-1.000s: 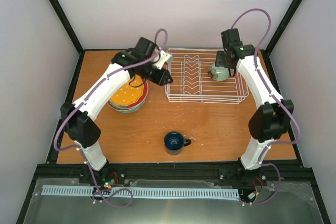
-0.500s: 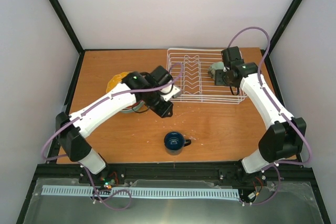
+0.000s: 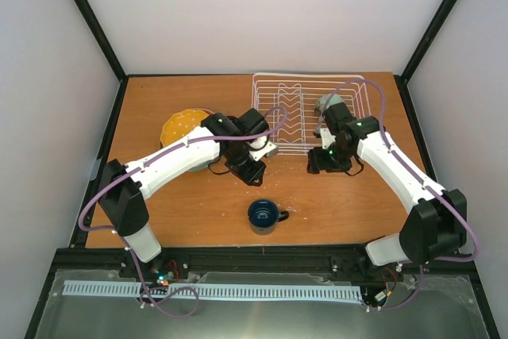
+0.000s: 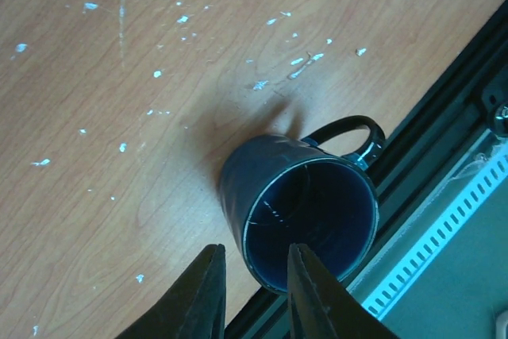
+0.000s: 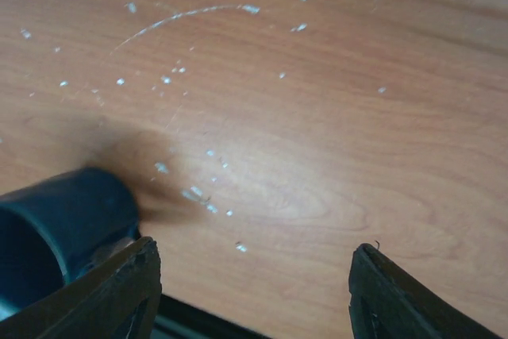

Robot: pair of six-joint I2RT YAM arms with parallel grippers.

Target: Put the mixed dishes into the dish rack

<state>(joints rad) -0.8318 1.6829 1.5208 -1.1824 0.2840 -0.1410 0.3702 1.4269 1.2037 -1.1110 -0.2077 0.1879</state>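
Observation:
A dark blue mug (image 3: 263,213) stands upright near the table's front edge, handle to the right. My left gripper (image 3: 249,167) hovers just behind it. In the left wrist view the mug (image 4: 305,220) lies beyond the gripper (image 4: 254,295), whose jaws are narrowly open with nothing between them. My right gripper (image 3: 317,162) hangs wide open over bare wood in front of the white wire dish rack (image 3: 295,117); its wrist view shows the mug (image 5: 59,224) at the left edge. A small pale green bowl (image 3: 326,104) sits in the rack. The orange-yellow dotted plate (image 3: 181,124) tops a stack at the left.
The left arm (image 3: 175,156) crosses over part of the plate stack. A black frame rail (image 3: 262,256) runs along the table's front edge, close to the mug. Grey walls close in the left, back and right sides.
My left arm swung from the rack's left corner to the table's middle, above the mug. My right arm drew back from the bowl in the rack to the table in front of it.

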